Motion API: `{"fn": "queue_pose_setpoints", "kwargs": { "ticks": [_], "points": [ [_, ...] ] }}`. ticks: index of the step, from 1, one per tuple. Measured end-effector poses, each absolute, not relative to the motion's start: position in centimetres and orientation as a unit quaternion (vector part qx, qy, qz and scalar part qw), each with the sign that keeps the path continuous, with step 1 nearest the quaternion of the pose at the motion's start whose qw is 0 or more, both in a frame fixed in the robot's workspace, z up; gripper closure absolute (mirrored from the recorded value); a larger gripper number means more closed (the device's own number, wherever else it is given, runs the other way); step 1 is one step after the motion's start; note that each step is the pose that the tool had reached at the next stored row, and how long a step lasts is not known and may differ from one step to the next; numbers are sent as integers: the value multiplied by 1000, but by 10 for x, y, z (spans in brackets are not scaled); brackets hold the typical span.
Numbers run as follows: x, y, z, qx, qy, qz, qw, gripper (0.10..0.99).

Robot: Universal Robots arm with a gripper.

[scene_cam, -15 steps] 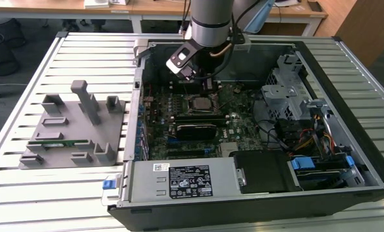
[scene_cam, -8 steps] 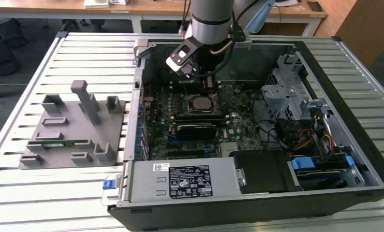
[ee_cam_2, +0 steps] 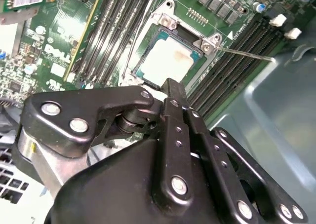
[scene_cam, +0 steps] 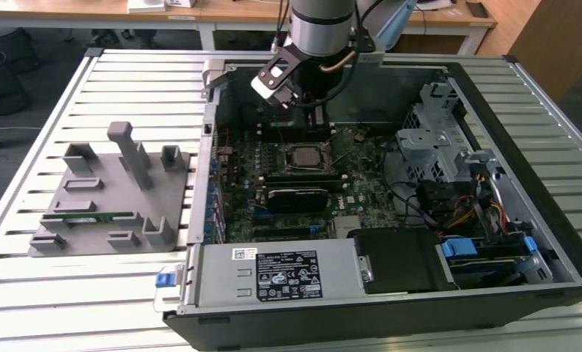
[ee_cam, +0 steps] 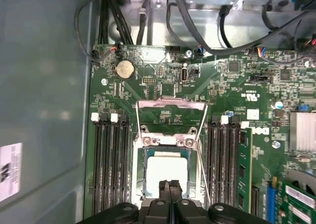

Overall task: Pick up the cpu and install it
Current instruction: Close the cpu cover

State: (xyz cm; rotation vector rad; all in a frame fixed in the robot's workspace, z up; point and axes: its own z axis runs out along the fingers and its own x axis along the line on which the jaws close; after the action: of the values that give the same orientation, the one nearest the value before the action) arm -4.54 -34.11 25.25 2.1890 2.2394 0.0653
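1. Setting. An open computer case (scene_cam: 525,95) lies on a slatted table (scene_cam: 124,73). The arm reaches down into the case at its far end in the exterior view.

2. Gripper. The gripper (scene_cam: 313,117) hangs over the motherboard (scene_cam: 369,183), just beyond the socket in the exterior view. In both wrist views the fingers (ee_cam: 165,190) are clenched together, with only a thin seam between them and nothing grasped. The gripper tip (ee_cam_2: 174,86) sits above the socket (ee_cam: 136,184), clear of the chip.

3. Cpu. The cpu (ee_cam: 168,169) lies flat inside the socket, silvery top upward, square to the socket frame. It appears in the second wrist view (ee_cam_2: 165,58) and in the exterior view (scene_cam: 306,156) at the same place.

4. Retention. The load plate (ee_cam: 170,103) stands swung open, away from the cpu. The thin lever (ee_cam_2: 247,54) is released and extends over the adjoining memory slots (ee_cam: 111,165).

5. Surroundings. A green memory stick (ee_cam: 244,169) is seated in a slot beside the socket. A coin cell (ee_cam: 125,69) sits beyond the load plate. On the exterior view's left, a grey fixture (scene_cam: 76,235) rests on the table beside the case.
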Motion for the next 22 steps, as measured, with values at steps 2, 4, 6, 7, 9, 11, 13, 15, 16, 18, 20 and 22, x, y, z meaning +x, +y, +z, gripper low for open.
{"fn": "queue_pose_setpoints", "kwargs": {
  "ticks": [2, 4, 6, 7, 9, 11, 13, 15, 16, 18, 20, 22],
  "points": [
    [-45, -341, 258, 699, 715, 21, 5, 980],
    [-45, -341, 266, 699, 715, 21, 5, 980],
    [-45, -341, 274, 699, 715, 21, 5, 980],
    [-45, -341, 276, 699, 715, 21, 5, 980],
    [-45, -343, 277, 699, 715, 21, 5, 980],
    [-45, -347, 277, 699, 715, 21, 5, 980],
    [-45, -352, 277, 699, 715, 21, 5, 980],
    [-45, -355, 277, 699, 715, 21, 5, 980],
    [-45, -355, 277, 699, 715, 21, 5, 980],
    [-45, -355, 277, 699, 715, 21, 5, 980],
    [-43, -355, 277, 699, 715, 21, 5, 980],
    [-41, -355, 277, 699, 715, 21, 5, 980]
  ]
}}
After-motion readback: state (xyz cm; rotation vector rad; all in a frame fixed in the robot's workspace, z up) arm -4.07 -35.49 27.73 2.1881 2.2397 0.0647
